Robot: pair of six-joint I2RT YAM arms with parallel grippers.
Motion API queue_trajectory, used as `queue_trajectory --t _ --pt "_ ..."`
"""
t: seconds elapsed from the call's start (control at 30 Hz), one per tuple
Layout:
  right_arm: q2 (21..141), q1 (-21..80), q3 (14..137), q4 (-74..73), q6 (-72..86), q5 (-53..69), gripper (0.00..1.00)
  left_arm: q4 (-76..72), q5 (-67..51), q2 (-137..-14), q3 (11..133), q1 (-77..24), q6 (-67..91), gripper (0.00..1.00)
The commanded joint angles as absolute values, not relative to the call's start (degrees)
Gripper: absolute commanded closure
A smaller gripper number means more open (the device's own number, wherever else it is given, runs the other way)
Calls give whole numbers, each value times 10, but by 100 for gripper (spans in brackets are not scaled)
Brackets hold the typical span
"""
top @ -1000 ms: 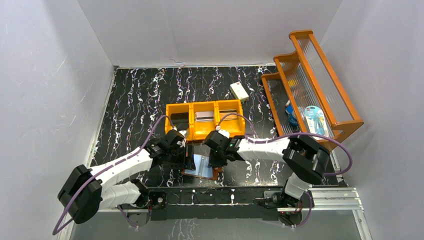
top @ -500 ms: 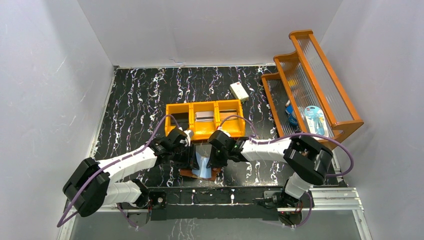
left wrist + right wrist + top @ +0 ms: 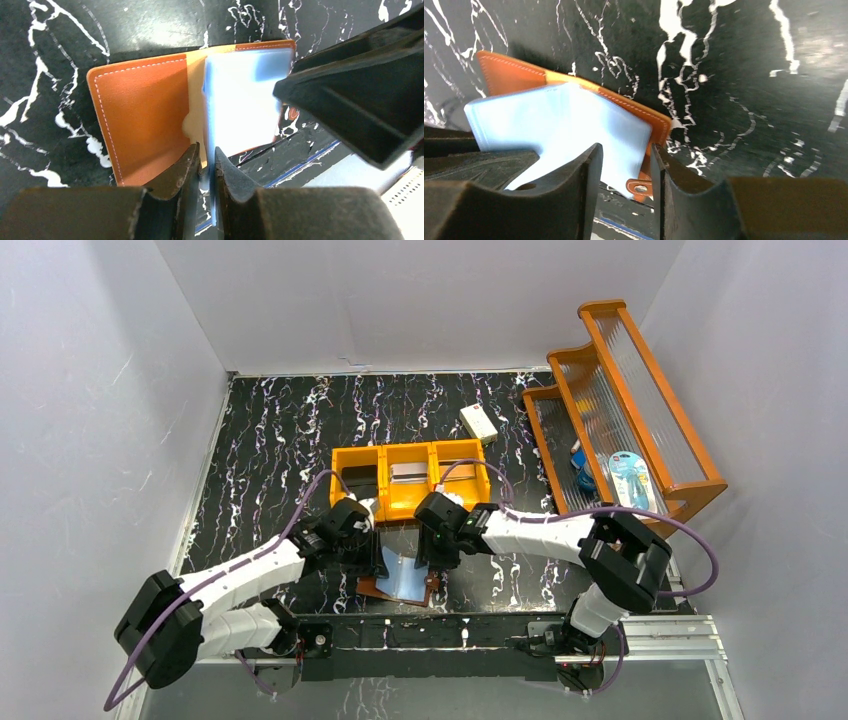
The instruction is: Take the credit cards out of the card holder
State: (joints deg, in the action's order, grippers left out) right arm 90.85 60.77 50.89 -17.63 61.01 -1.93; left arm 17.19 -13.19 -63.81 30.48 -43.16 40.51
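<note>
left claw: my left gripper was pressed almost together, pinching the left edge of the pale blue inner leaf
why pinched: I judged I held the leaf up off the brown cover so its pocket could be checked or emptied
right claw: my right gripper was spread, one jaw on each side of the edge with the snap tab, gripping nothing I could see
why spread: I judged the left claw had the leaf, so the right could let go
holder location: the card holder lay open on the table near the front edge, between my two claws
cards location: no card showed in the holder in either wrist view; the flat dark and grey pieces I took for credit cards lay in the orange tray just behind
vs a second earlier: left claw was wider then, now closed on the leaf; right claw was shut then, now parted; the blue leaf lay flat then, now lifted on my left side
</note>
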Motion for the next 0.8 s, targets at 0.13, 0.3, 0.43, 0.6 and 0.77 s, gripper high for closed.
queue_trajectory --t 0.13,0.3,0.43,0.6,0.77 --pt "872 608 605 -353 574 -157 49 266 -69 -591 336 -434 411 52" --pt "844 609 575 -273 564 -88 50 343 9 -571 388 -435 397 35" --pt "831 611 510 -111 575 27 51 383 79 -557 400 -434 415 30" --pt "873 616 474 1 611 102 52 383 86 -555 376 -434 445 29" --pt "928 618 489 -70 607 78 53 332 29 -575 338 -434 466 29"
